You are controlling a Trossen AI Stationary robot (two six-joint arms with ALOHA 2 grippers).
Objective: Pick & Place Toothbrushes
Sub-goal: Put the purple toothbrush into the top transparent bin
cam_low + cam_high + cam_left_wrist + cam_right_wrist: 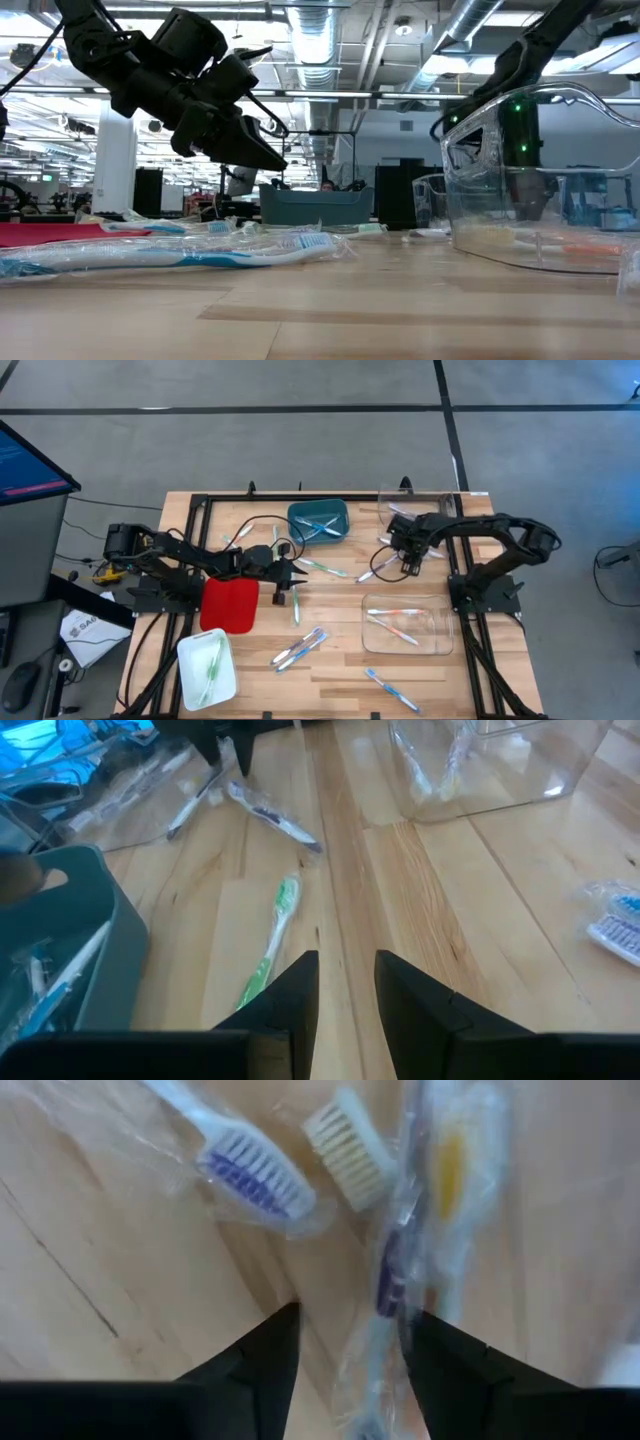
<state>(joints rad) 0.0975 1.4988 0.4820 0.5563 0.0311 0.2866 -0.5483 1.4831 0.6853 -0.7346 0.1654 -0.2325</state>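
Toothbrushes lie scattered on the wooden table (340,670); some are in clear wrappers. My right gripper (350,1345) hangs open, pointing down over a small heap of them at the far right (385,565). A wrapped purple toothbrush (388,1285) runs between its fingers. Beside that one lie a yellow one (450,1170) and a purple-bristled head (250,1175). My left gripper (345,985) is open at mid-table (297,573), tilted down above the wood, with nothing between its fingers. A light green toothbrush (272,935) lies flat just beyond one finger. My right gripper comes from above, pointing down, with one finger on each side of the wrapped purple toothbrush's handle (385,1305), which lies on the table. The wrapper reaches up to one finger (440,1360). I cannot tell whether it touches.
A teal bin (318,520) with brushes stands at the far middle. A red mat (230,605) and a white tray (207,665) with green brushes are at the left. A clear container (405,622) with orange-red brushes stands at the right. Another clear box (420,500) is at the far right.
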